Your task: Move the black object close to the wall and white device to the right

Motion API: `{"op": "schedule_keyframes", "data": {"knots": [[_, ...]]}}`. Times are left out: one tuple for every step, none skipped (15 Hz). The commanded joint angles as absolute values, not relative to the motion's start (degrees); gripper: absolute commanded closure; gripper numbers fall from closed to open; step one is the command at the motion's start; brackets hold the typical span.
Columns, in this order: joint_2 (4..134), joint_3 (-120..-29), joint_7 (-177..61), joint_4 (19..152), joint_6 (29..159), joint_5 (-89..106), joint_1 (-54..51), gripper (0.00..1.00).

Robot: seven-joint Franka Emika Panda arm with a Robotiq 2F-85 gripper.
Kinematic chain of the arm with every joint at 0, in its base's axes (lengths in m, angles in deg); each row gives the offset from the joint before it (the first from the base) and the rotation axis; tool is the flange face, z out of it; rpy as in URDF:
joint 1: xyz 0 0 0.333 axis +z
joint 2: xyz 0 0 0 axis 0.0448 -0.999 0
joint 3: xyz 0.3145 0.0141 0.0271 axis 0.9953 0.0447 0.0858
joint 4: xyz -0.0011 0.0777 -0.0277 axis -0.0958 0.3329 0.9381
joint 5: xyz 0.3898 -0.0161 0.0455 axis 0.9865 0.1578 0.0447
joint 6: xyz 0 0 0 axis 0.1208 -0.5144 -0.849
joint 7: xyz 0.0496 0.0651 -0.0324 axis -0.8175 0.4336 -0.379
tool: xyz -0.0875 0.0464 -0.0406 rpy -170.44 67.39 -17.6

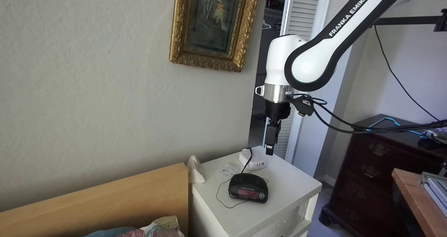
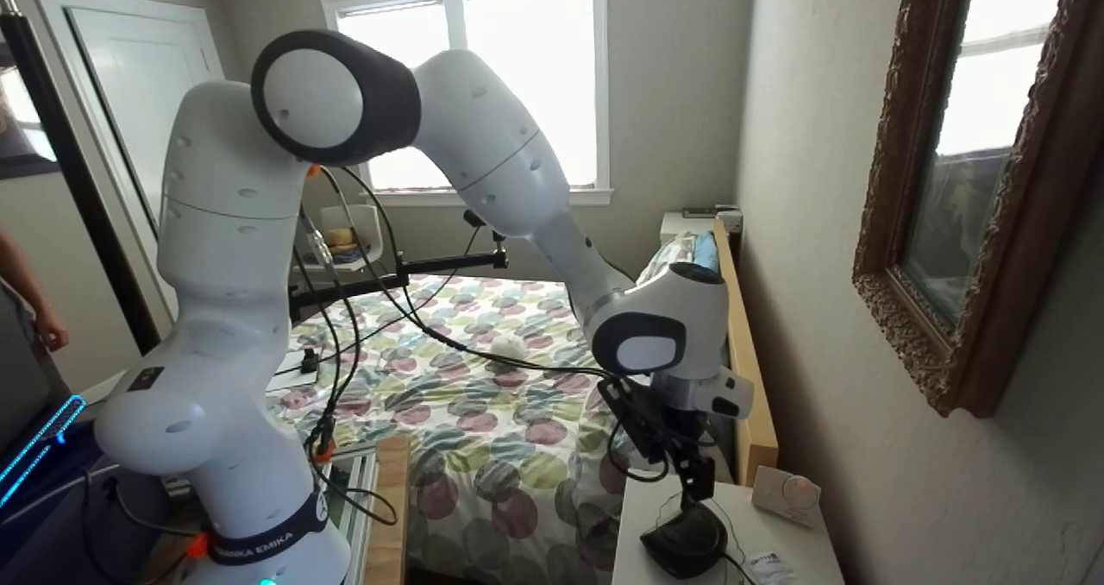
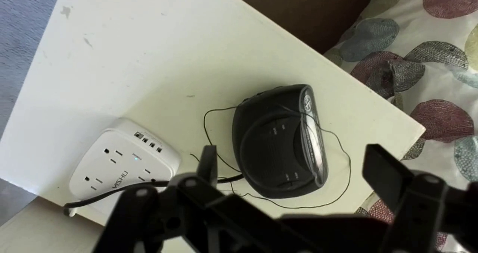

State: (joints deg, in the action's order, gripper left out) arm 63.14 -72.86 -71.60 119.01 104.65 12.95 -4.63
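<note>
Nearest to us in the wrist view are the jaws, spread wide and holding nothing; they stand to either side of the radio (image 3: pixel 276 148), which lies beyond them, and below the arm (image 1: pixel 312 67) in an exterior view they hang above it, touching nothing. We judge the wide span is meant for lowering around the radio, which has not yet been taken up. The radio sits upright on the surface (image 3: pixel 149 59), and in the wrist view its display (image 3: pixel 313 133) faces three o'clock, toward the bed (image 3: pixel 444 111), likely so that a sleeper could read it. From its eight o'clock side the cord (image 3: pixel 149 184) runs across the top of the strip (image 3: pixel 125 159), which lies at nine o'clock from the radio; where the cord ends we cannot tell, but a need for power beside the bed would explain the strip's place. As for containers, what seems a small box (image 1: pixel 196 171) sits at ten o'clock from the radio in an exterior view, and whatever it may hold does not show. Behind that stands the wall (image 1: pixel 104 90), at eleven o'clock and apart from the radio, so we take the shift toward it as undone. Farthest off, at three o'clock, the dresser (image 1: pixel 347 195) has its drawers (image 1: pixel 370 170) pushed in, and their contents are hidden from us.
</note>
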Motion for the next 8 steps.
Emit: {"op": "schedule_keyframes", "data": {"knots": [[62.94, -72.12, -71.21, 118.28, 104.28, 12.43, -5.43, 0.00], [62.96, -72.12, -71.21, 117.94, 104.16, 12.43, -5.46, 0.00], [62.96, -72.12, -71.21, 117.81, 104.12, 12.44, -5.47, 0.00], [62.96, -72.12, -71.21, 117.81, 104.12, 12.44, -5.47, 0.00], [62.96, -72.12, -71.21, 117.81, 104.11, 12.44, -5.47, 0.00], [61.55, -71.89, -72.13, 116.17, 103.63, 13.09, -6.13, 0.00], [59.46, -71.71, -73.50, 113.98, 103.23, 13.40, -6.90, 0.00], [57.27, -71.40, -75.01, 111.62, 102.84, 13.78, -7.75, 0.00]]}}
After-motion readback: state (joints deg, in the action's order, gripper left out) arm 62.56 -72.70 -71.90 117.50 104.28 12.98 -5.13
